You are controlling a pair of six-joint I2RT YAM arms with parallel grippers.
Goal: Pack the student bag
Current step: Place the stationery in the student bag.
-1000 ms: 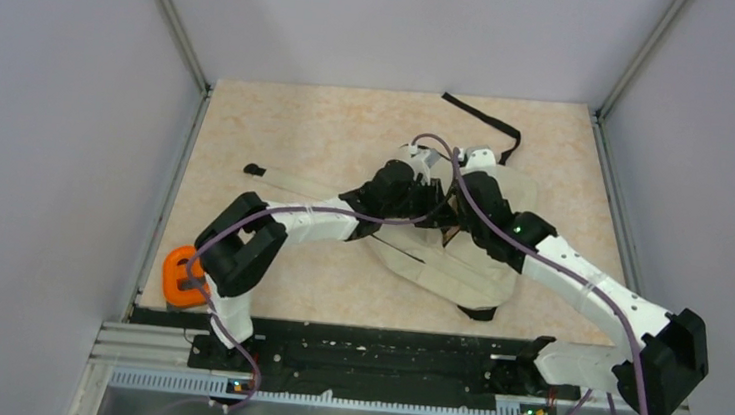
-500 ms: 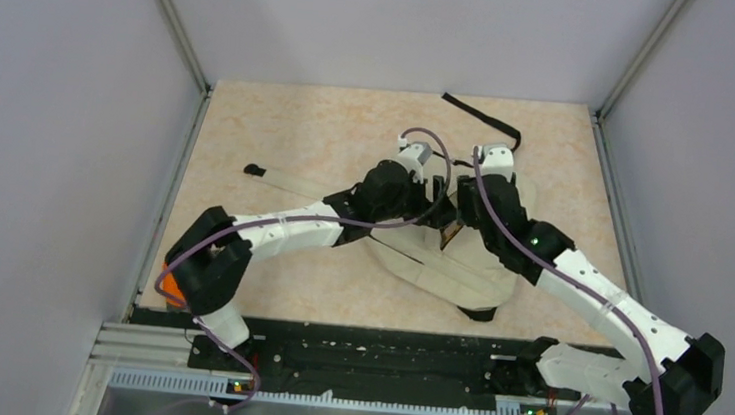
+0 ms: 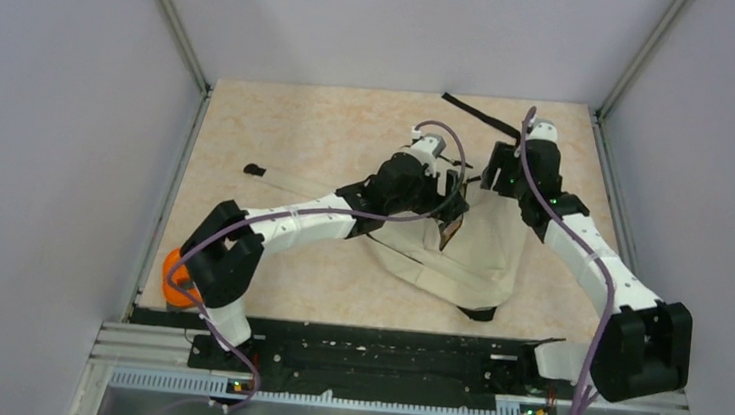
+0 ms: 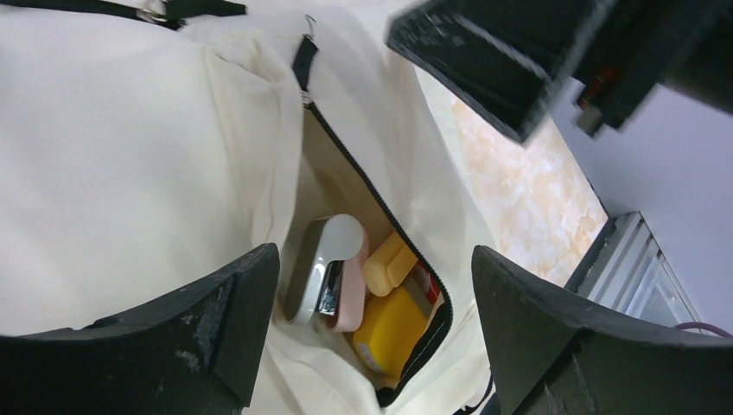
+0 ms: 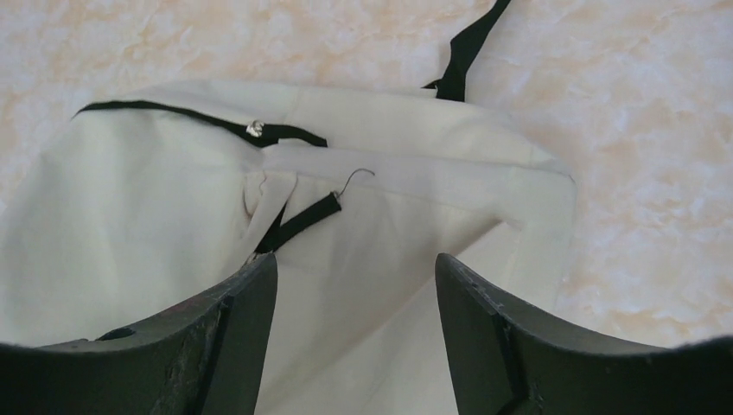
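The site was a robotics laboratory test cell, not a domestic or commercial room. Plain grey panel walls [image 3: 48, 139] enclosed three sides, held in aluminium corner posts [image 3: 172, 25]. The marbled beige tabletop [image 3: 290, 130] ended at a black mounting plate [image 3: 380, 364] and a slotted aluminium rail [image 3: 327, 395]. Two white-and-black robot arms [image 3: 302, 224] stood bolted there, trailing purple cables [image 3: 443, 125].

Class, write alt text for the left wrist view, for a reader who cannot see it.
A cream bag lies unzipped, showing a silver-and-pink item and yellow items inside. The open left gripper hovers over the opening, its dark fingers framing it.
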